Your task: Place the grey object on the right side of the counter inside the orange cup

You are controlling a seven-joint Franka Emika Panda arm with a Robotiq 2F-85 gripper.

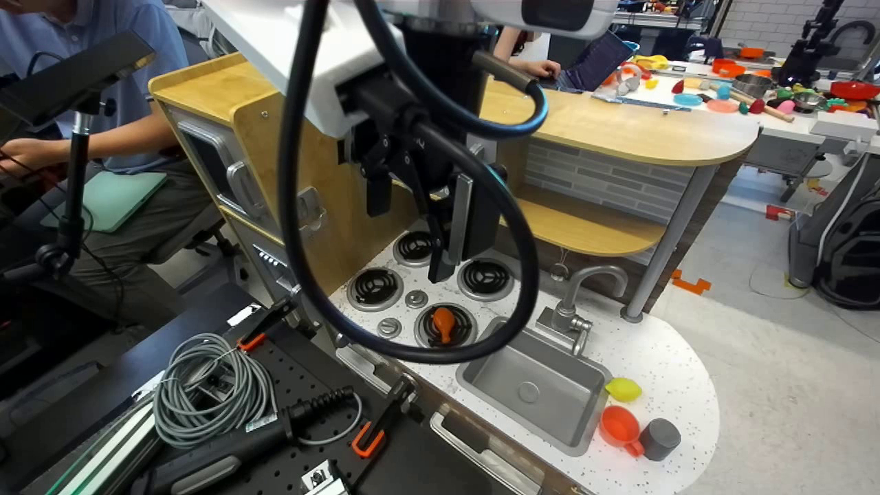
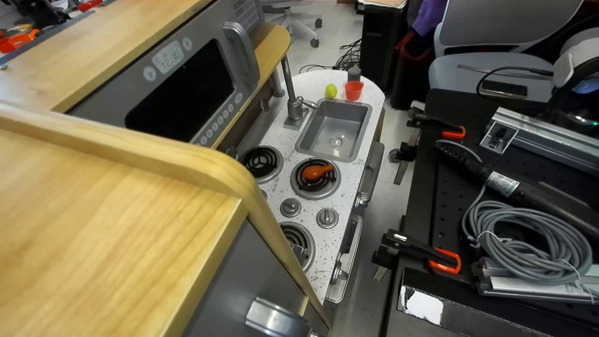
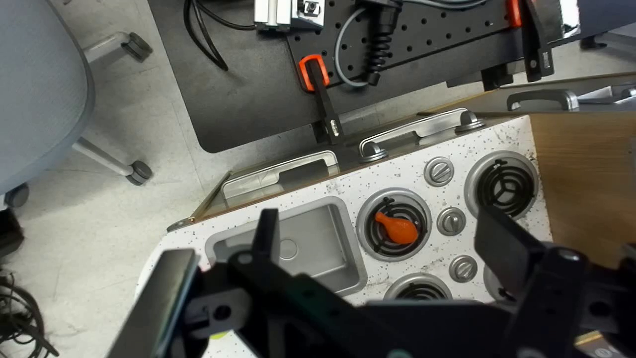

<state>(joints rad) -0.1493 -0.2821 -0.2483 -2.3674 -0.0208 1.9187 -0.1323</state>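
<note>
Toward the left of the white, speckled bench (image 1: 639, 350), four coil burners (image 1: 375, 287) sit, and an orange toy drumstick (image 1: 444, 324) lies on the front right one, posed, at a guess, as if cooking. Over this stretch the fingers (image 3: 268, 231) hang high and point down; they stand wide apart with nothing between them, which suits a grasp not yet made. Rightward comes the grey sink basin (image 1: 533, 371), its gooseneck faucet (image 1: 565, 315) set behind so the spout can serve it. Past that, a toy lemon (image 1: 623, 390) rests by the basin's rim, likely a prop with no part in this job. Nearer the front edge, the orange cup (image 1: 620, 425) stands upright with its mouth up, ready to receive, its handle turned toward the neighbour on its right. That neighbour is the dark grey cylinder (image 1: 660, 440), the thing to be moved: it stands on the bench's rounded end, just beside the cup and not inside it. Whether the two touch I cannot tell. Such closeness makes the carry short but may leave little room for a finger between them. The cylinder looks nearly as broad as the cup's mouth, so lowering it straight and centred seems called for.
</note>
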